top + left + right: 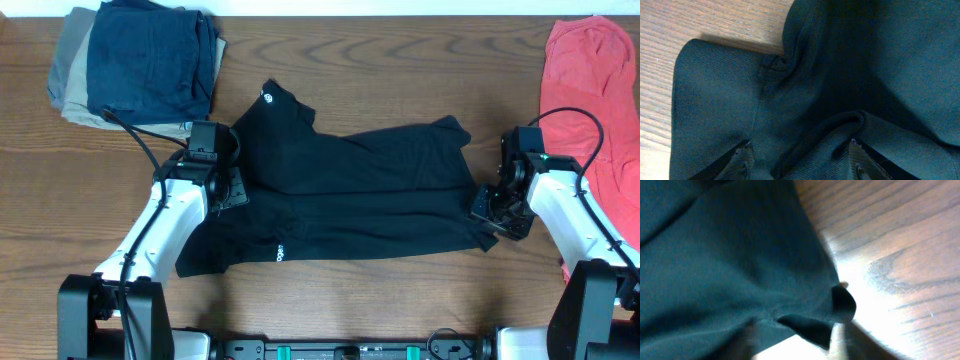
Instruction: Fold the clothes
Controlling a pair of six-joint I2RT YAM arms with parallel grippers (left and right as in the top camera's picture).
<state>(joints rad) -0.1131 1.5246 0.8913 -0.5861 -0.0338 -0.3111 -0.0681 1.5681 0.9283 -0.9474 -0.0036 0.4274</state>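
Partway through, I'd say. The clothes (350, 190) – one big black garment with a small white logo mark (268, 97) near the top corner and another (281, 252) along the lower edge – lie stretched out as a long band across the middle of the tabletop (400, 60). It looks like one lengthwise layer has been laid over another, since an upper panel sits on a lower one with a crease line between them. It's far from a tidy packet though: the band runs nearly from arm to arm, the upper left corner sticks out at an angle, and the bottom left edge flares. My guess is the crosswise folds are all left to do.

The left jaws sit at the garment's left end, just above the cloth. From the wrist view they're spread, with a raised ridge of fabric between them rather than pinched.

The right jaws are at the opposite end, by the right edge where a dark corner of cloth pokes out over bare wood. That wrist view is blurred, but they're parted, not gripping that corner.

Off to the sides there's a navy-blue garment (150, 60) stacked on a khaki one (70, 80) at the back left, and a red-pink shirt (590, 90) on the right, both apart from the black one.
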